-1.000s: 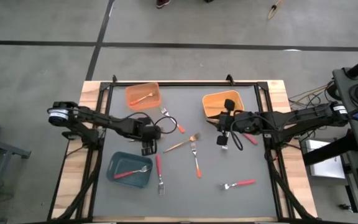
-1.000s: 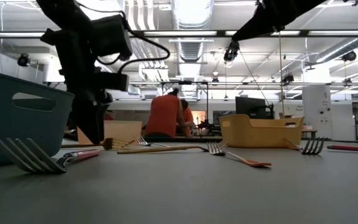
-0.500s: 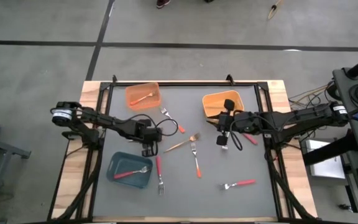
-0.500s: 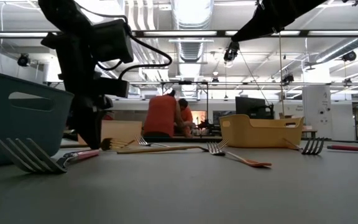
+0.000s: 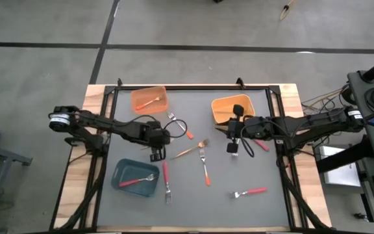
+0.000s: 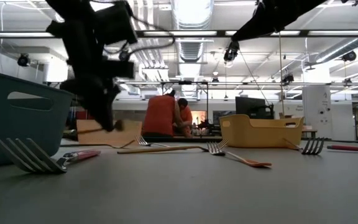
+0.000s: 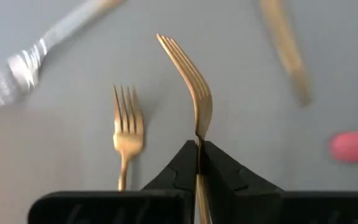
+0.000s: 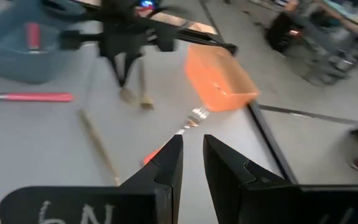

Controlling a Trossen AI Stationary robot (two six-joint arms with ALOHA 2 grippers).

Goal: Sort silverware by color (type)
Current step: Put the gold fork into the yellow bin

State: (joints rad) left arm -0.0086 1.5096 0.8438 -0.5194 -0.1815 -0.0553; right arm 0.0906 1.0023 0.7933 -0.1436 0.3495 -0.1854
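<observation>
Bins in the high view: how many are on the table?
3. The orange bin sits at the table's top left, the yellow-orange bin at top right, and the teal bin at lower left. None seems hidden.

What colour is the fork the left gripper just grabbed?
All gold-coloured metal; the fork sits clamped in the left gripper, clearest in the left wrist view.

The only writing that shows is a white handwritten mark, reading roughly "6N" or "GN", on the dark body of the right gripper (image 8: 191, 163) in its own wrist view; nothing else carries legible text.
</observation>
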